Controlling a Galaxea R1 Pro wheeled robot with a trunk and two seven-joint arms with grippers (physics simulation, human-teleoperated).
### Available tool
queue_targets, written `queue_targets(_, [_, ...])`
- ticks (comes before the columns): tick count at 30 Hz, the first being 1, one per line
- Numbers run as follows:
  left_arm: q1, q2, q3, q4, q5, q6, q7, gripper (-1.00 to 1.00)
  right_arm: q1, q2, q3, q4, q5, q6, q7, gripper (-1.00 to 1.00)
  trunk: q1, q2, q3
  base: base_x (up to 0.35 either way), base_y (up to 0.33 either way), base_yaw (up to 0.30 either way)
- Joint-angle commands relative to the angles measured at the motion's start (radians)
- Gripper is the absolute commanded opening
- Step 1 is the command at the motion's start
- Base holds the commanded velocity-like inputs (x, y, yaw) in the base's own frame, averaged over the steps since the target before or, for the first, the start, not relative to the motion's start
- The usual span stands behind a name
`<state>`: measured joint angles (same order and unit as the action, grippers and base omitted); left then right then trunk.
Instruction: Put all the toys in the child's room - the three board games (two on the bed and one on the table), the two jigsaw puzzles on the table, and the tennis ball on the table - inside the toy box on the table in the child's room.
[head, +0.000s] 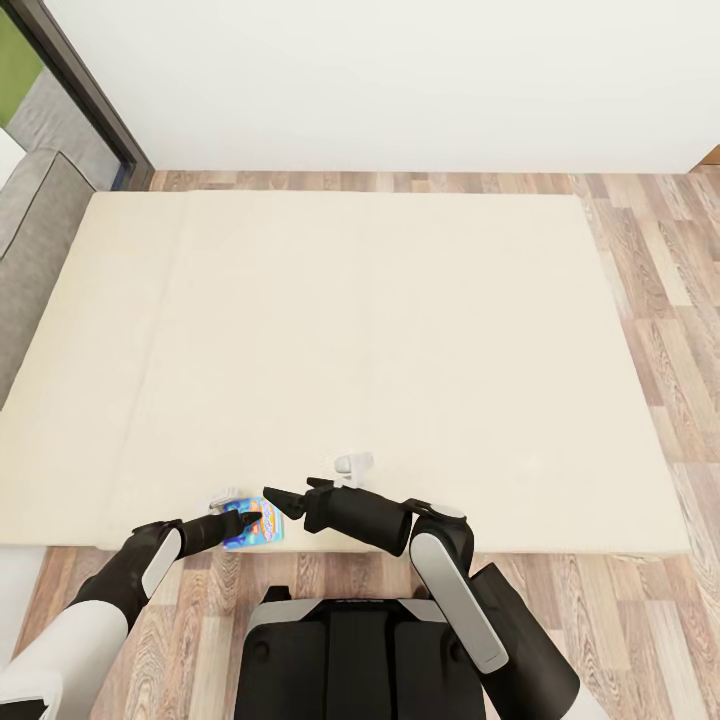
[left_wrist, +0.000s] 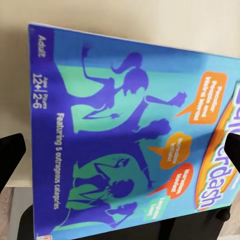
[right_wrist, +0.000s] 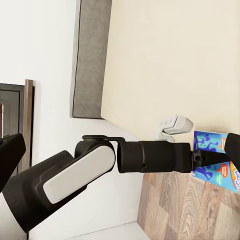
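My left gripper (head: 243, 520) is open over a board game (head: 256, 527) at the bed (head: 380, 340) edge, right gripper (head: 272, 500) open empty; nothing visibly boxed yet.

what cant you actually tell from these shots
- The game's full title: cut off by the left wrist view's edge.
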<state>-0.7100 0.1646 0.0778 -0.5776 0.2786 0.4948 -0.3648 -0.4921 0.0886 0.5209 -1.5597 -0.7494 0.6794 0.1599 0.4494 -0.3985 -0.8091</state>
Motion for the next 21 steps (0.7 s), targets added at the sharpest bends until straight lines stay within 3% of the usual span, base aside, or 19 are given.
queue_targets(1, [0.0,0.0,0.003,-0.001,0.005,0.008,-0.002,1.0,0.0,0.0,-0.001,0.0,0.001,0.005,0.003,1.0,0.001,-0.001,-0.001,0.0,0.0,0.0])
queue_targets(21, [0.0,0.0,0.003,-0.001,0.005,0.008,-0.003,1.0,0.0,0.0,-0.001,0.0,0.004,0.005,0.003,1.0,0.001,-0.001,0.008,0.0,0.0,-0.014])
